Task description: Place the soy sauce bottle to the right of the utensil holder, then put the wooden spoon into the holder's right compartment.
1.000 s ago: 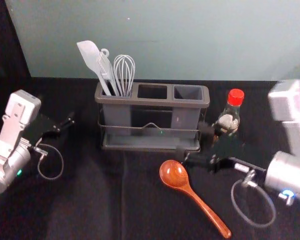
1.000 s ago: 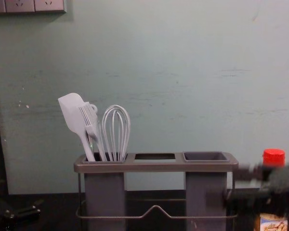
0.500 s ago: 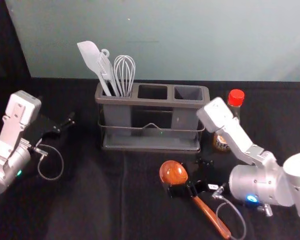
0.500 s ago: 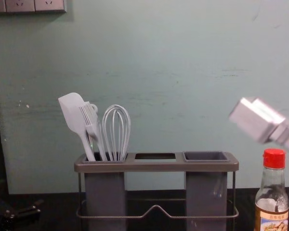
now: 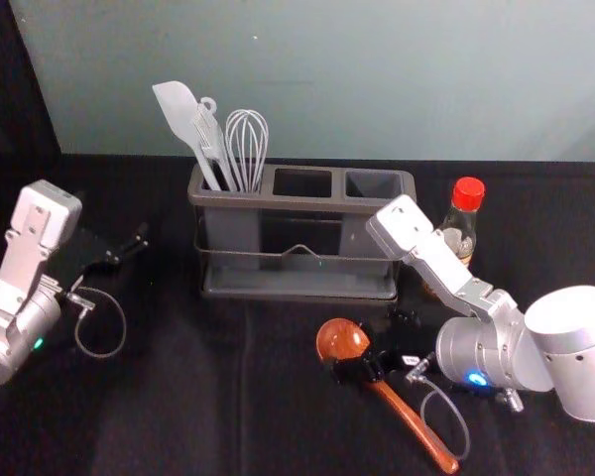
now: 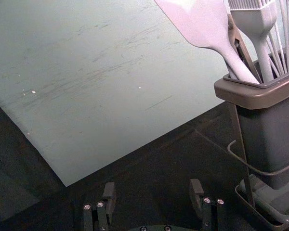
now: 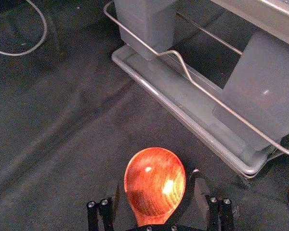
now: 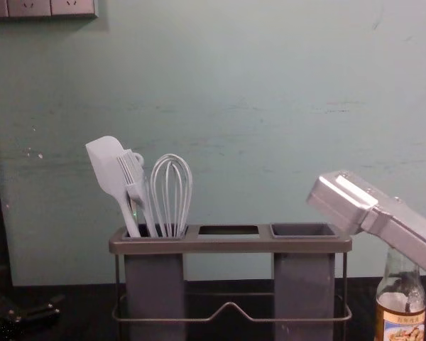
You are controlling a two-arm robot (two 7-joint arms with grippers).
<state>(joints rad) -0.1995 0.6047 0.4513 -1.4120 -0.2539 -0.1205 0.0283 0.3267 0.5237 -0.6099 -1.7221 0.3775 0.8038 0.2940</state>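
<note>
Over the wooden spoon (image 5: 413,424), my right gripper (image 5: 362,349) is low at the neck, just behind the bowl. In the right wrist view, its open fingers stand either side of the spoon's bowl (image 7: 155,180), with my right gripper (image 7: 156,192) not closed on it. The soy sauce bottle (image 5: 460,236) stands upright to the right of the utensil holder (image 5: 299,202), partly behind my right arm; the chest view shows the bottle (image 8: 401,307) beside the holder too. White utensils fill the holder's left compartment. My left gripper (image 5: 129,250) is parked at the left; my left gripper (image 6: 152,188) is open.
The holder's wire rail (image 5: 268,254) and lower tray (image 5: 297,285) lie just behind the spoon. A whisk (image 5: 246,149) and a spatula (image 5: 183,114) rise above the rim. My right forearm passes in front of the bottle. A wall stands behind the black-covered table.
My right gripper has come down and left from beside the bottle to the spoon, its arm then shifting slightly further left. The bottle, holder, spoon and left arm look unmoved.
</note>
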